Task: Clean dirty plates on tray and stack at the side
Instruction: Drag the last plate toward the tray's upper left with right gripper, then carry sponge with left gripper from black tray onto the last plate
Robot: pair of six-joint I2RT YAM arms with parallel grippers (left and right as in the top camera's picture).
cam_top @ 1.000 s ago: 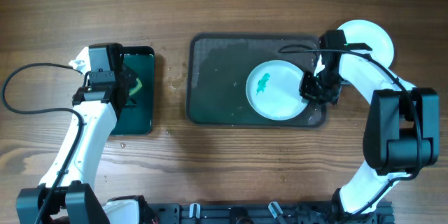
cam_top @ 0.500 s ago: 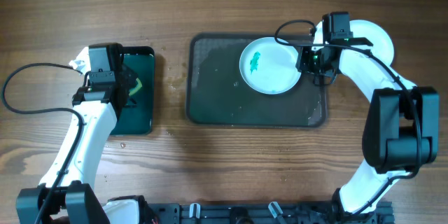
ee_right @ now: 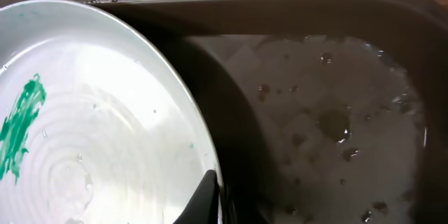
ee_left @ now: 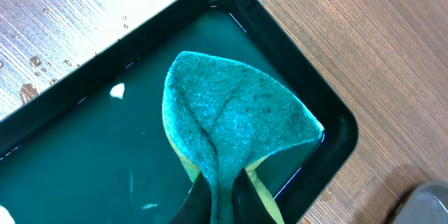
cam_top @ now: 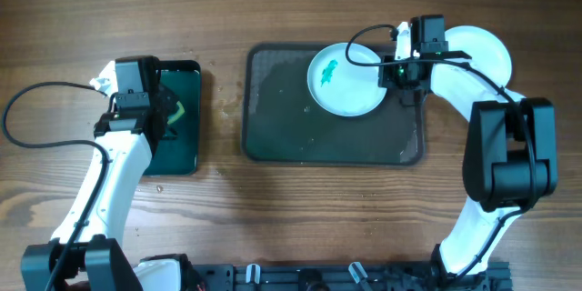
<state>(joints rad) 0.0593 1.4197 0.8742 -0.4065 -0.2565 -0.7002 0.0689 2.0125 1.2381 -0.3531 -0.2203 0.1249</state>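
- The tray (cam_top: 273,136) lay on the middle of the worktop (cam_top: 291,227), its floor beaded with water. One white plate (cam_top: 350,86) with a teal smear (cam_top: 329,71) was at the middle of its far edge.
- The right gripper (cam_top: 400,73) was closed on that plate's right rim.
- A second plate (cam_top: 486,50) (partly hidden by the right arm (cam_top: 464,86)) lay on the worktop just right of the tray.
- The small tray (cam_top: 186,145), green inside, lay well to the left. Over it, the left gripper (ee_left: 220,196) was pinched tight on a teal cloth (ee_left: 231,112).
- The worktop was brown wood grain, with water drops beside the small tray.
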